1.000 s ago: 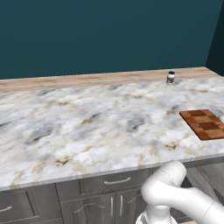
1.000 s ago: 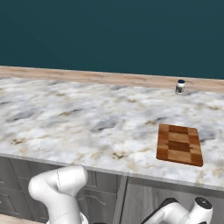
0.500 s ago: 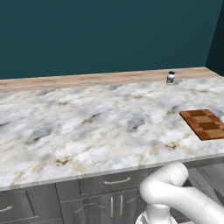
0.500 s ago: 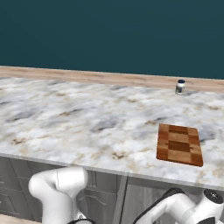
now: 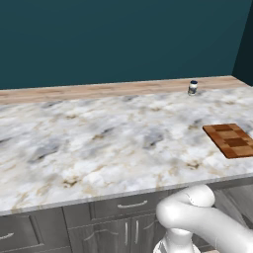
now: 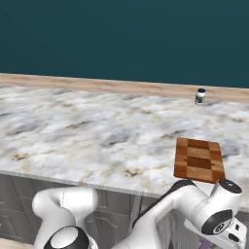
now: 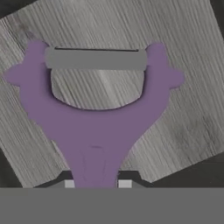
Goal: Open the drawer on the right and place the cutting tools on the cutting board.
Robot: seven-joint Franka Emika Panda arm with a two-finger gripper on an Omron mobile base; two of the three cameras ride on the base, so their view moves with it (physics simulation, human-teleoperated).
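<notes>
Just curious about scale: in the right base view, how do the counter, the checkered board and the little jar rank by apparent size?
1. marble counter
2. cutting board
3. small dark-capped jar, though it stands farther back, which shrinks it.

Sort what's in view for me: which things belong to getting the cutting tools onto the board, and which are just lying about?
Part of the job:
- purple peeler, its handle between the tool tips, over the drawer's grey inside
- checkered cutting board, nothing on it yet

Just lying about:
- small dark-capped jar at the back of the marble counter
</notes>
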